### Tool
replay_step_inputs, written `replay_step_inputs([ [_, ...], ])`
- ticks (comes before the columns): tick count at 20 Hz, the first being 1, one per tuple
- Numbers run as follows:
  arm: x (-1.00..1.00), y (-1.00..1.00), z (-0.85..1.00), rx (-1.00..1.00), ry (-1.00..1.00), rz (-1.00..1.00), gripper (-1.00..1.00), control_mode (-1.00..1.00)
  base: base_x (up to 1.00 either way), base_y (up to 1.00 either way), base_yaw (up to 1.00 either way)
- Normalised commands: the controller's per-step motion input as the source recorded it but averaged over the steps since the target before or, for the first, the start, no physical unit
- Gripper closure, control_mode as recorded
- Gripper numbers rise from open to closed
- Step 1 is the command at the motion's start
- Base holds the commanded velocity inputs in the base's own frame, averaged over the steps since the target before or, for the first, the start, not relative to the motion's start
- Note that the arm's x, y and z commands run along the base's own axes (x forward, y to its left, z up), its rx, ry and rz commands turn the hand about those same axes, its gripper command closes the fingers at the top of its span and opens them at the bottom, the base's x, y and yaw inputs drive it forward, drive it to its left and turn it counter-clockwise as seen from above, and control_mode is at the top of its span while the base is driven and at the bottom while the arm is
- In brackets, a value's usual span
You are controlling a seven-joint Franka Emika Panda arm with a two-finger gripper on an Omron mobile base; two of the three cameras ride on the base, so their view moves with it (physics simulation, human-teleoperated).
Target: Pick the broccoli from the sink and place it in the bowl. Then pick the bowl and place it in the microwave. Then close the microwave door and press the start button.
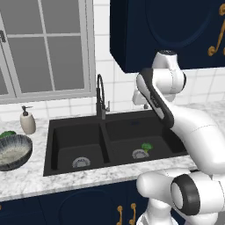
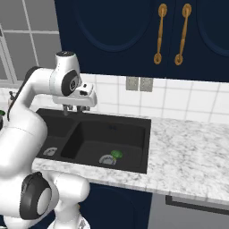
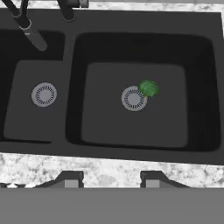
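The broccoli [image 1: 146,147] [image 2: 116,154] [image 3: 148,88] lies on the floor of the right basin of the black sink [image 1: 105,132] [image 2: 143,134] [image 3: 72,87], touching the rim of the round steel drain [image 3: 133,98]. The dark-grey bowl [image 1: 13,151] stands upright on the counter left of the sink. My gripper [image 2: 74,108] [image 3: 110,180] hangs well above the sink, over the front half of its right basin, pointing down, open with nothing between its fingers. In the hand view the broccoli sits ahead of the fingertips and a little to the right.
A tall black faucet [image 1: 101,94] [image 3: 30,30] rises behind the divider between the basins. A soap dispenser [image 1: 27,121] and something green [image 1: 6,134] sit by the bowl. Navy wall cabinets [image 2: 134,36] hang above. Marble counter [image 2: 192,147] stretches to the right.
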Motion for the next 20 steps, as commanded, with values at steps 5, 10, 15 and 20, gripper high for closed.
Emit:
replay_step_inputs([
  [5,0.0,0.0,-0.61,-0.06,0.0,0.0,-1.0,-1.0,0.0,0.0,0.0],
  [10,0.18,-0.34,-0.99,-0.05,0.11,0.0,-1.0,-1.0,0.0,0.0,0.0],
  [15,0.21,-0.19,-0.72,-0.08,0.19,0.0,-1.0,-1.0,0.0,0.0,0.0],
  [20,0.25,-0.29,-0.48,-0.02,0.12,0.01,-1.0,-1.0,0.0,0.0,0.0],
])
